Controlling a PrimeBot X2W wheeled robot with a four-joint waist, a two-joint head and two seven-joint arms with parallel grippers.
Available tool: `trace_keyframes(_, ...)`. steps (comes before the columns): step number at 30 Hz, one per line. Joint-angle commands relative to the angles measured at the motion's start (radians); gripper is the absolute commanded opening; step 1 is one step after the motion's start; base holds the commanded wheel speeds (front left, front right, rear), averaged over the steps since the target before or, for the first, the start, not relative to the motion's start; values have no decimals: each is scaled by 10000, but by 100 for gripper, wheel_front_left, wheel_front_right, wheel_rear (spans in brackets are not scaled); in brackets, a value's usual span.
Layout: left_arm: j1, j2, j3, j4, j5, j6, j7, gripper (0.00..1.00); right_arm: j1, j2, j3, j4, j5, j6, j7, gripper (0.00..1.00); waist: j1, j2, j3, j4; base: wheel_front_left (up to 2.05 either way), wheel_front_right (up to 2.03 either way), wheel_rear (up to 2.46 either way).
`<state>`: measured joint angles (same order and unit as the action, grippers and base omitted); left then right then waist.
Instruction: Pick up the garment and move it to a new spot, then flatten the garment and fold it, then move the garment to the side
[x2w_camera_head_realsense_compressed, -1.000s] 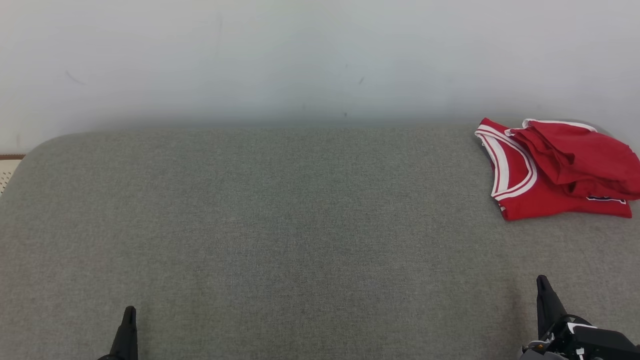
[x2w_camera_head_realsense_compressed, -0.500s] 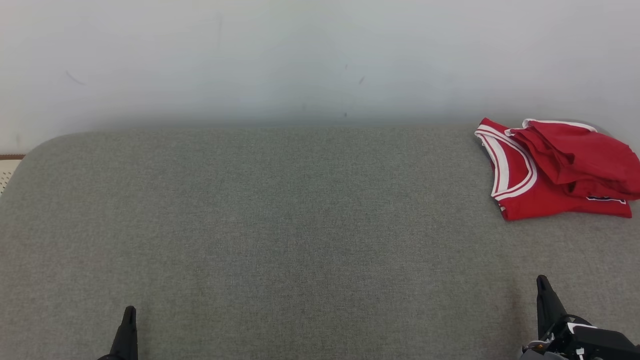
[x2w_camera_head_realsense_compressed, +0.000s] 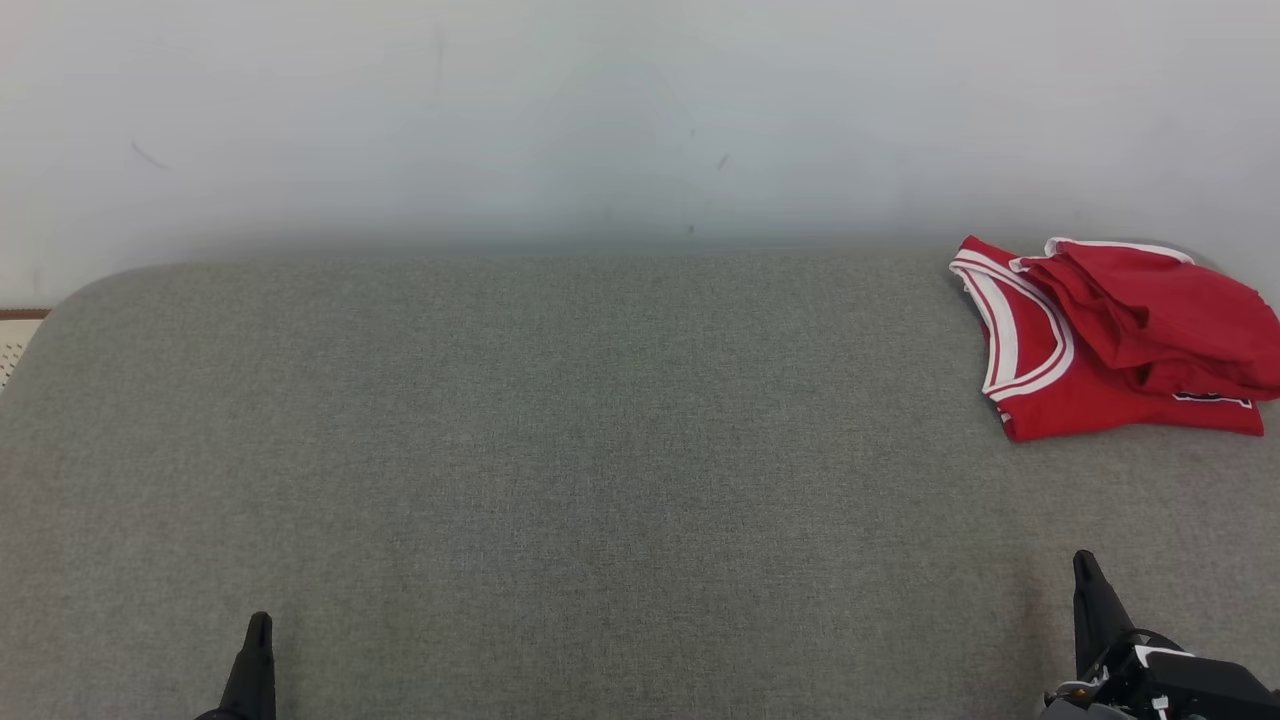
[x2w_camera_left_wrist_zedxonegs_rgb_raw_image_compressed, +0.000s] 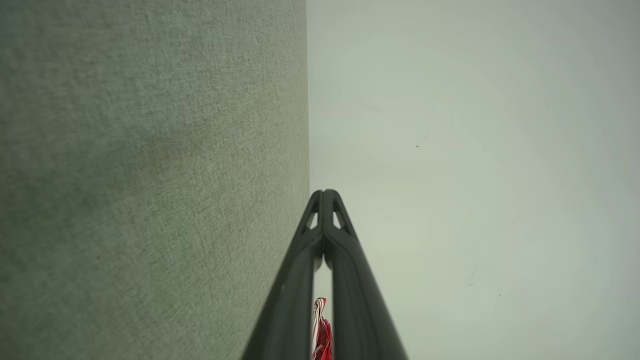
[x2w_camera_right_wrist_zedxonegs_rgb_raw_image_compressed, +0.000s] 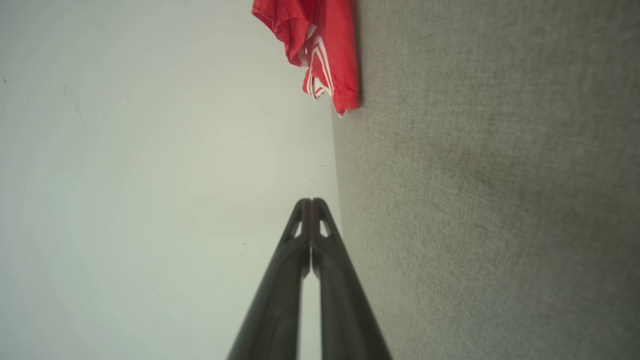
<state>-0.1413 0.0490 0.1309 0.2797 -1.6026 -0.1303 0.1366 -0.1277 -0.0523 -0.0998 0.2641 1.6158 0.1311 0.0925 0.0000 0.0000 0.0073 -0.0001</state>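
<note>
Both grippers clenched on nothing; jersey folded at the cushion's far right corner.

The left gripper sits at the near edge of the grey cushion, left side, fingers pressed together and empty. The red jersey, white-trimmed, lies folded at the far right corner against the wall. The right gripper, at the near right edge, is likewise pinched closed, well apart from the jersey.

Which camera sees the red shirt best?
The head view: the red shirt shows nearly whole, from above. The right wrist view catches it sideways, cut off; the left wrist view shows just a sliver.
</note>
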Motion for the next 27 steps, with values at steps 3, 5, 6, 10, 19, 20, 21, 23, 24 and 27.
trace_keyframes(3, 7, 23, 41, 11, -94, -25, 15, 0, 20, 25, -6, -14, -67, -7, 24, 0, 0, 0, 0, 0, 0, 0, 0)
trace_keyframes(5, 7, 23, 41, 11, -94, -25, 15, 0, 20, 26, -7, -14, -68, -7, 24, 0, 0, 0, 0, 0, 0, 0, 0)
trace_keyframes(6, 7, 23, 41, 11, -94, -25, 15, 0, 20, 26, -7, -13, -68, -7, 25, 0, 0, 0, 0, 0, 0, 0, 0)
trace_keyframes(10, 7, 23, 41, 11, -94, -25, 15, 0, 20, 25, -9, -12, -68, -7, 24, 0, 0, 0, 0, 0, 0, 0, 0)
trace_keyframes(19, 7, 23, 39, 11, -95, -25, 14, 0, 19, 27, -10, -11, -48, -7, 25, 0, 0, 0, 0, 0, 0, 0, 0)
trace_keyframes(20, 7, 23, 41, 11, -95, -25, 14, 0, 19, 27, -10, -14, -47, -7, 25, 0, 0, 0, 0, 0, 0, 0, 0)
trace_keyframes(21, 7, 23, 41, 11, -95, -25, 14, 0, 19, 27, -9, -12, -47, -7, 22, 0, 0, 0, 0, 0, 0, 0, 0)
trace_keyframes(23, 7, 23, 41, 11, -95, -25, 14, 0, 19, 27, -9, -14, -48, -7, 21, 0, 0, 0, 0, 0, 0, 0, 0)
trace_keyframes(24, 7, 23, 41, 10, -95, -25, 14, 0, 19, 28, -9, -14, -48, -7, 21, 0, 0, 0, 0, 0, 0, 0, 0)
trace_keyframes(27, 7, 23, 39, 10, -95, -25, 14, 0, 19, 28, -9, -14, -48, -7, 21, 0, 0, 0, 0, 0, 0, 0, 0)
